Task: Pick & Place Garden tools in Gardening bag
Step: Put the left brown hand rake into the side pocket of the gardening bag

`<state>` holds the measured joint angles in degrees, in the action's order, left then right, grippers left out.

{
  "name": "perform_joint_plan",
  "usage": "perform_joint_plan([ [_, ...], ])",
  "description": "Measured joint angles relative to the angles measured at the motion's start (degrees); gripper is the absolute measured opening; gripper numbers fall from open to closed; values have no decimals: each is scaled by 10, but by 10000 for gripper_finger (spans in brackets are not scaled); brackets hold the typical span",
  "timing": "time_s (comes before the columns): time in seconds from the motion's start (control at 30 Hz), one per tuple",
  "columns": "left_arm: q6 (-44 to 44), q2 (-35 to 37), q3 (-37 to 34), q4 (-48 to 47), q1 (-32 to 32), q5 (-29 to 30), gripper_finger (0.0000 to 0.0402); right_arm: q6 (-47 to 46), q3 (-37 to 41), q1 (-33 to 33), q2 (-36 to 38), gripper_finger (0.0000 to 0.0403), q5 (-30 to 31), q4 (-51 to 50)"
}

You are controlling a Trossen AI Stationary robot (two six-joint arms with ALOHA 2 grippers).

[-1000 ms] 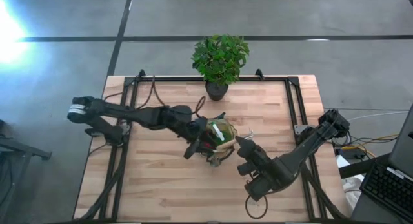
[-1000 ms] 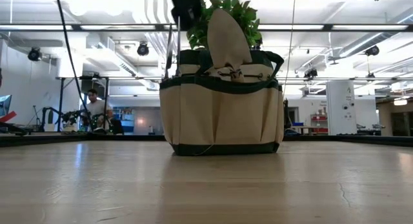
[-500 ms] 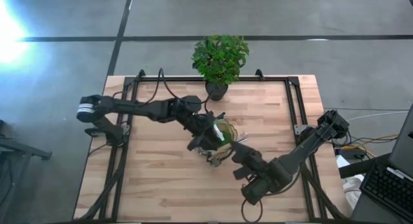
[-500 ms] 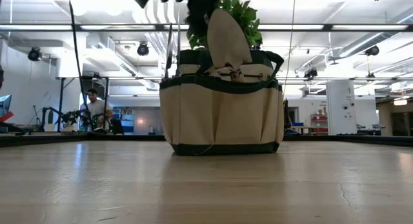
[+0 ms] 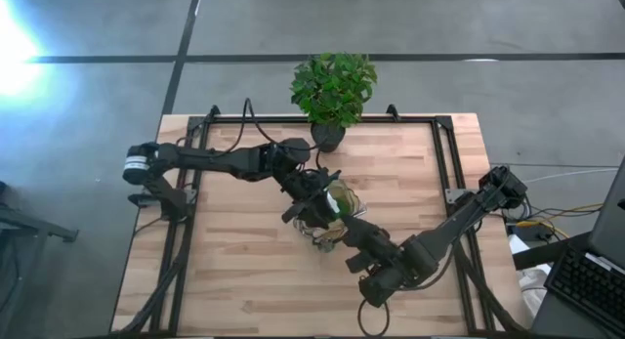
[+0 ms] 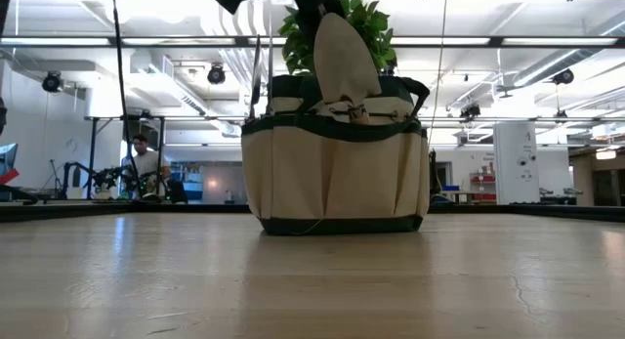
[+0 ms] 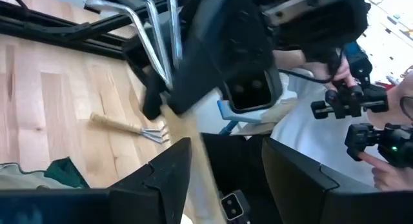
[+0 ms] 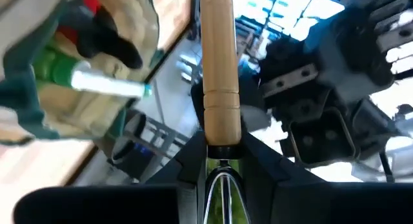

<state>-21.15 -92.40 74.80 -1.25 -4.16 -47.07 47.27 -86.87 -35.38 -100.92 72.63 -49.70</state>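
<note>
The khaki gardening bag [image 6: 334, 173] stands on its flat bottom mid-table [image 5: 335, 204]. A beige trowel [image 6: 344, 58] sticks blade-up out of it, and a green spray bottle [image 8: 55, 68] and a red item [image 8: 91, 4] lie inside. My right gripper [image 8: 222, 161] is shut on a wooden-handled tool [image 8: 219, 62] beside the bag [image 5: 348, 232]. My left gripper [image 7: 222, 175] hovers open over the bag [image 5: 314, 207]. The tool's handle [image 7: 193, 161] runs between its fingers, close to one; I cannot tell whether they touch. A small rake [image 7: 129, 126] lies flat on the table. My right gripper pinches the tool between its two fingers at the dark collar [image 8: 222, 150] where the wooden handle meets the metal prongs. The handle sticks straight out ahead of the fingers, in line with them, toward my left gripper. The tool is lifted clear of the table.
A potted plant [image 5: 332, 90] stands at the table's far edge, behind the bag. A black frame [image 5: 441, 153] runs along the table's sides. A person's hands [image 7: 361, 101] hold controllers beyond the table, and another person [image 6: 145, 165] sits far back.
My left arm's forearm has swung toward the far edge, and its wrist has turned above the bag. My right gripper has slid a little toward the table's left, closer to the bag, with the tool still in it. The bag has stayed put.
</note>
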Motion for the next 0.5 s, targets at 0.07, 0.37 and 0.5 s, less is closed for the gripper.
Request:
perform_joint_plan([
  [0.07,0,-9,3,0,-4,1,195,14,0,2,0,56,-13,21],
  [0.37,-1,-35,20,1,-17,-6,195,48,0,5,0,56,-14,57],
  [0.5,-4,-47,33,-2,-17,-19,195,51,0,10,0,56,-21,60],
])
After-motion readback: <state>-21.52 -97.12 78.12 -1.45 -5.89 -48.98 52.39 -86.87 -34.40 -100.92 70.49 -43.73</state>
